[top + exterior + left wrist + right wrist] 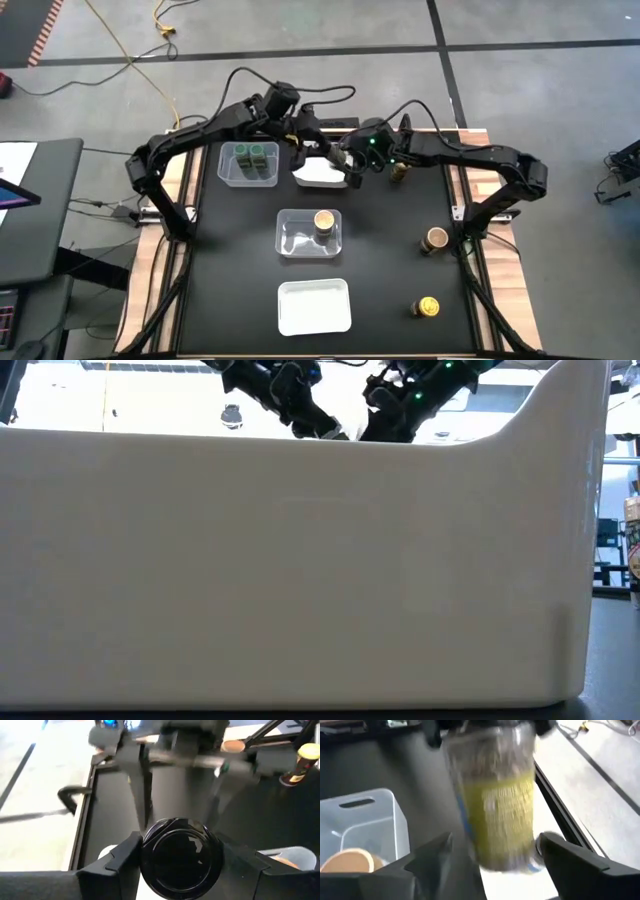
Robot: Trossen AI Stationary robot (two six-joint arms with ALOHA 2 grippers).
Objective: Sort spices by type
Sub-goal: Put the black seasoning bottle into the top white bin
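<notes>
Black table — left pincer [180, 857] grips dark-lidded jar [181, 855]; right pincer [495, 852] open.

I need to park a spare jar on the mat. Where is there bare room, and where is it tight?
Free: the mat's left strip beside the middle clear tray and the near white tray, and the patch between those trays and the tan-lid jar and yellow-lid jar. Crowded: the far edge, where the left pincer and right pincer meet over the white tray.
</notes>
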